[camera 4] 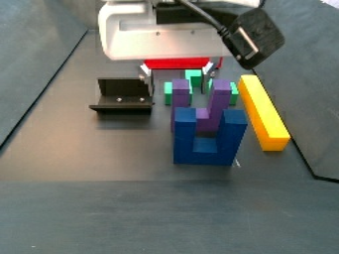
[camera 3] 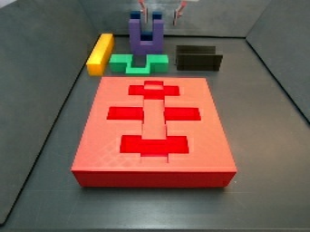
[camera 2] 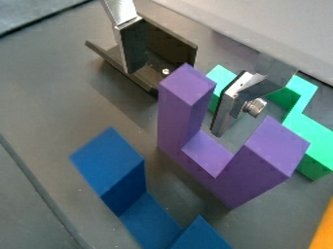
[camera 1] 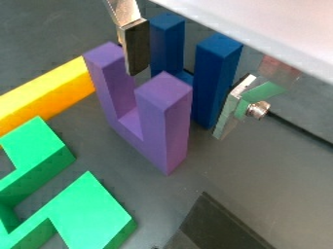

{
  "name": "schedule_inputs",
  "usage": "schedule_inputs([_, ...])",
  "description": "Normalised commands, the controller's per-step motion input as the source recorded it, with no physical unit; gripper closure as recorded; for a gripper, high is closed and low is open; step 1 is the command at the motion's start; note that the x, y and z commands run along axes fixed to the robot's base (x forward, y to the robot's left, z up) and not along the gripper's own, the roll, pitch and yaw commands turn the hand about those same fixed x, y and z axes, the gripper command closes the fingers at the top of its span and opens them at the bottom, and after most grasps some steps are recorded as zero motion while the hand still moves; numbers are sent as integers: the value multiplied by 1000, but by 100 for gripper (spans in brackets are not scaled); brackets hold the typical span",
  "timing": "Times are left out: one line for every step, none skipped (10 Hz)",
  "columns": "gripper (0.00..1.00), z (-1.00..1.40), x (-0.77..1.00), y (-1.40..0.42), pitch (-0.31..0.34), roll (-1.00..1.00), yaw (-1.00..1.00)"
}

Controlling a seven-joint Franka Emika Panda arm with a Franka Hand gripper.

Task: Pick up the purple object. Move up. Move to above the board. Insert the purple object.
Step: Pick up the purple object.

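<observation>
The purple object (camera 1: pixel 146 115) stands upright on the dark floor, prongs up, and shows in both wrist views (camera 2: pixel 215 146) and in both side views (camera 3: pixel 147 41) (camera 4: pixel 212 107). My gripper (camera 1: pixel 178 97) hangs directly over it, open. Its silver fingers (camera 2: pixel 235 102) are spread wide at about prong-top height, and nothing is pinched between them. A dark blue U-shaped block (camera 1: pixel 215 78) stands near the purple object. The red board (camera 3: pixel 109 145), with cross-and-bar cut-outs, lies flat apart from the blocks.
A green notched block (camera 1: pixel 53 185) and a yellow bar (camera 1: pixel 46 88) lie next to the purple object. The dark fixture (camera 2: pixel 163 53) stands close to one finger and also shows from the side (camera 4: pixel 122 96). Dark walls ring the floor.
</observation>
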Motion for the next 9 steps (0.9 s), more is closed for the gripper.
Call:
schedule_inputs([0, -200, 0, -226, 0, 93, 6])
schedule_inputs([0, -154, 0, -229, 0, 91, 9])
schedule_inputs([0, 0, -11, 17, -7, 0, 0])
schedule_inputs([0, 0, 0, 337, -21, -141, 0])
schedule_inputs([0, -29, 0, 326, -4, -136, 0])
schedule_inputs([0, -23, 0, 283, 0, -76, 0])
schedule_inputs([0, -77, 0, 26, -101, -97, 0])
schedule_inputs([0, -86, 0, 0, 0, 0, -40])
schedule_inputs([0, -111, 0, -223, 0, 107, 0])
